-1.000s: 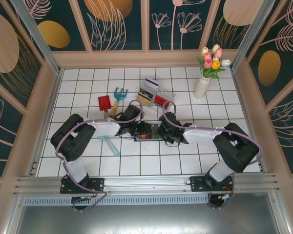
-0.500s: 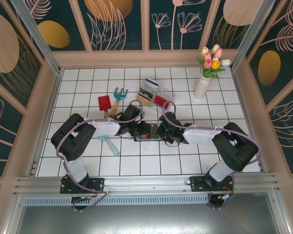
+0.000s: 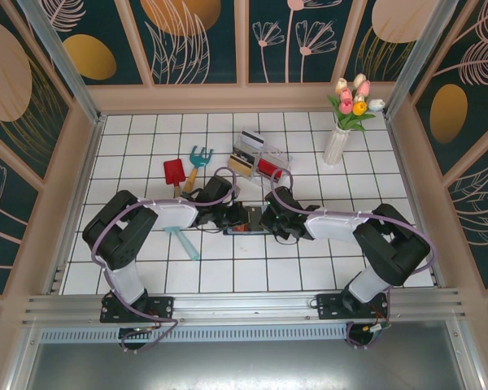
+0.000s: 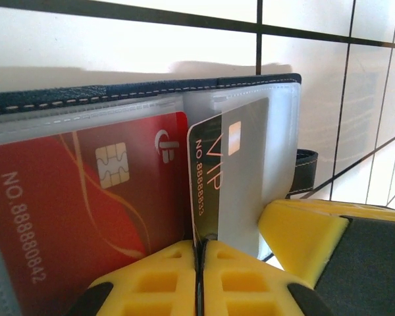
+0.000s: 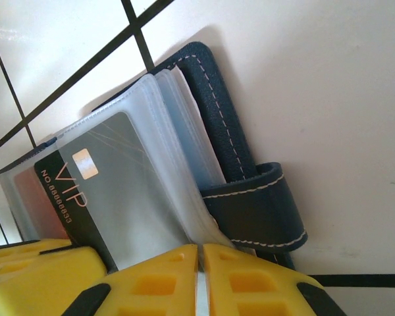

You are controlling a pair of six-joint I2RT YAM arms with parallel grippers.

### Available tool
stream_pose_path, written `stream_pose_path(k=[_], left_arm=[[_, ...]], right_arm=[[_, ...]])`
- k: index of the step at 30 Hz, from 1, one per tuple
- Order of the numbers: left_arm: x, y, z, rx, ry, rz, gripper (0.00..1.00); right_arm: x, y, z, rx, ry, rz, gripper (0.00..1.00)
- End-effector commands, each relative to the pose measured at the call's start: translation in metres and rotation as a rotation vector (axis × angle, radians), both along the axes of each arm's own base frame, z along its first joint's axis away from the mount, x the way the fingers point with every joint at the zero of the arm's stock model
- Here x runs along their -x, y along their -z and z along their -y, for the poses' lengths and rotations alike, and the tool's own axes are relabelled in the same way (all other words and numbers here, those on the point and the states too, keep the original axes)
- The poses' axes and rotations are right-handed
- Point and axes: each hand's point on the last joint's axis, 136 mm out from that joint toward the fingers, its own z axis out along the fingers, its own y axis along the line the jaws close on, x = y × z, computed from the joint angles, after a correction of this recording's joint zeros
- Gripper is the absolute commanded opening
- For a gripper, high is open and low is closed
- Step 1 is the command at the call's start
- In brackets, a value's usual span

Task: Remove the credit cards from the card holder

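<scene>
Left gripper (image 4: 199, 253) is clenching the VIP card (image 4: 227, 178) by its near edge; its long axis is pointing straight away from the jaws into the holder (image 3: 248, 226), mid-table. Right gripper (image 5: 199, 253) is pinching the sleeves (image 5: 174, 158).

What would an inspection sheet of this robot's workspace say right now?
Surface: white tiled table, no spills seen.
Job's things: card holder open between the arms; red card sleeved, VIP card partly sleeved.
Clutter: clear box of cards, toy shovel, toy rake, tulip vase.
Grippers: left gripper shut on VIP card's edge; right gripper shut on card holder's sleeves.
Cables: purple cables looped along both arms.
Surroundings: floral wall panels, metal frame.
</scene>
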Motion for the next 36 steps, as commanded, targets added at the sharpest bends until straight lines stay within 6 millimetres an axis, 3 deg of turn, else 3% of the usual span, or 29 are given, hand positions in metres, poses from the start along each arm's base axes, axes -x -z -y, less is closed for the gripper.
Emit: stream_pose_path(k=[1,12,13,20,24,28,36], left_arm=[[0.005,0.001,-0.009,-0.008,0.012,0.004,0.07],[0.006,0.001,-0.027,-0.077,0.020,0.024,0.00],[0.005,-0.009,-0.026,-0.066,0.023,0.047,0.00],[0.000,-0.026,-0.040,-0.105,0.018,0.101,0.00],[-0.007,-0.040,-0.052,-0.140,0.008,0.140,0.00],[-0.016,-0.060,-0.060,-0.126,-0.016,0.188,0.00],[-0.038,-0.135,-0.043,0.091,-0.046,0.318,0.00]], right_arm=[[0.009,0.023,0.021,0.097,0.042,-0.067,0.13],[0.006,0.021,0.030,0.142,0.079,-0.063,0.13],[0.006,0.021,0.030,0.141,0.079,-0.062,0.13],[0.001,0.009,0.025,0.143,0.065,-0.041,0.12],[-0.009,-0.019,0.014,0.088,0.039,0.040,0.14],[-0.022,-0.062,0.004,-0.001,0.003,0.171,0.25],[-0.038,-0.137,-0.002,-0.287,-0.090,0.399,0.50]])
